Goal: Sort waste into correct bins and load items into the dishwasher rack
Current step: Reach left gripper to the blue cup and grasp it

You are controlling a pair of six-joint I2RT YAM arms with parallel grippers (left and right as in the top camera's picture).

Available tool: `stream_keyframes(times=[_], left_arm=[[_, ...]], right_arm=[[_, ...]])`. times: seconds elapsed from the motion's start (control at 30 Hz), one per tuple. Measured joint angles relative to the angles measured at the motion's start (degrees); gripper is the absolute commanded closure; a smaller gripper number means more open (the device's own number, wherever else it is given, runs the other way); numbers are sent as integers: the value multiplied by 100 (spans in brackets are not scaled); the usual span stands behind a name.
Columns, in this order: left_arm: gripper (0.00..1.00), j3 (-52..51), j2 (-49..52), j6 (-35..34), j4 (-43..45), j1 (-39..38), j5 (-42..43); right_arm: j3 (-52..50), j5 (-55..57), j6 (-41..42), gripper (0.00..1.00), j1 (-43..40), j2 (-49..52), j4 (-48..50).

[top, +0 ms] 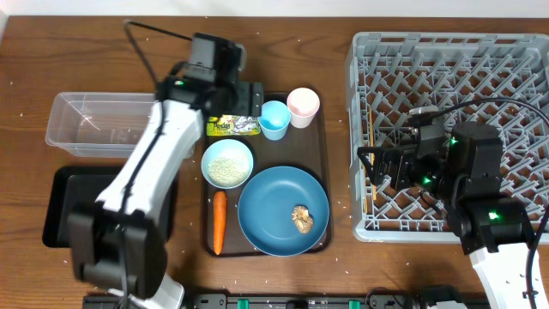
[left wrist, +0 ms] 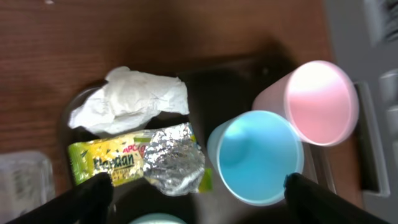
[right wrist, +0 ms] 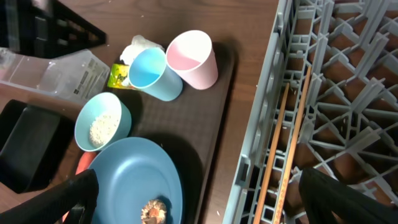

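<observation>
The crumpled white tissue [left wrist: 134, 99], hidden overhead by the left arm [top: 159, 159], is shown at the wrist beside the yellow-green printed packet [left wrist: 118, 163]; left gripper [left wrist: 202, 193] and right gripper [right wrist: 205, 193] are spread wide, empty.

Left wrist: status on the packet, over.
Left gripper open, empty; right gripper open, empty. Packet lies below left gripper, not gripped. Tissue against it, blue cup close by its foil end.

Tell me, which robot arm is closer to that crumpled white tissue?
Left. The left gripper hangs open just over the tissue and the packet beside it; the right gripper sits across the tray, at the tray-side edge of the grey rack.
</observation>
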Motion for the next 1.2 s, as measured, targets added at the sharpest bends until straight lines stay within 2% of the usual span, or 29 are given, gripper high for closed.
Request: stream_keyframes(times=[0.13,0.33,0.47,0.53,0.67,0.77,0.8,0.93,1.2], left_arm=[[28,0,448,-2,199,-127,-149],[48,0,833,-22,417,-227,-229],[54,0,968,-4,490,-297,-264],[64,0,1032,-22,527,-345,-275],[70,0,1134,0,564,-422,-280],[81,0,1152,13,566,-457,-280],[81,0,1152,-7,568,-457,-278],[94,0,1152,-4,566,-455,-293],[94,0,1145,2,422,-455,-295]], right_arm=[[0,-2,-4,1,2,0,-85],[4,0,-7,1,0,0,-210],[4,-2,-7,1,2,0,-240],[4,0,-7,1,2,0,-245],[4,-2,-7,1,2,0,-269],[4,-2,-7,1,0,0,-280],[4,-2,-7,1,0,0,-282],[4,0,-7,1,2,0,-321],[4,0,-9,5,0,0,-452]])
